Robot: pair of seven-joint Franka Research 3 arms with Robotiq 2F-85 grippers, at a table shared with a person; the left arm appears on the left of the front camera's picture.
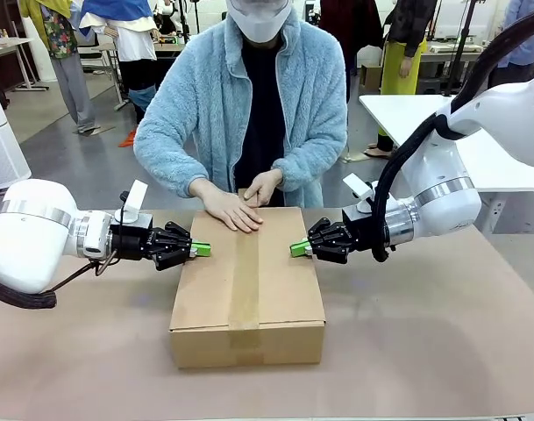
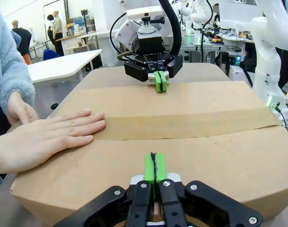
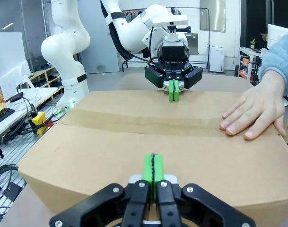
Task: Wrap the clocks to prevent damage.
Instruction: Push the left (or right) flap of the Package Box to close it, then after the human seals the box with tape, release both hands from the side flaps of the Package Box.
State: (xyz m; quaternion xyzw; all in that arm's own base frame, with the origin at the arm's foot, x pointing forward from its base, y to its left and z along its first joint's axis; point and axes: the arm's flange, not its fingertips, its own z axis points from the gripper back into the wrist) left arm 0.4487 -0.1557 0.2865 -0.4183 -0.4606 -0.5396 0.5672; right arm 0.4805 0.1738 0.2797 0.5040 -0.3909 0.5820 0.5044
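You see the cardboard box [image 1: 247, 289] at the centre of the frame on the table [image 1: 442, 333], a strip of tape [image 1: 245, 281] running down its top. The left gripper [image 1: 202, 249] presses its pads against the box's left edge, jaws fully closed and holding nothing. The right gripper [image 1: 297, 249] does the same at the right edge. The person's hand [image 1: 231, 209] lies flat on the far end of the tape.

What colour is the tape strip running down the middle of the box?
Brown, slightly darker than the box; the tape shows best in the front view.
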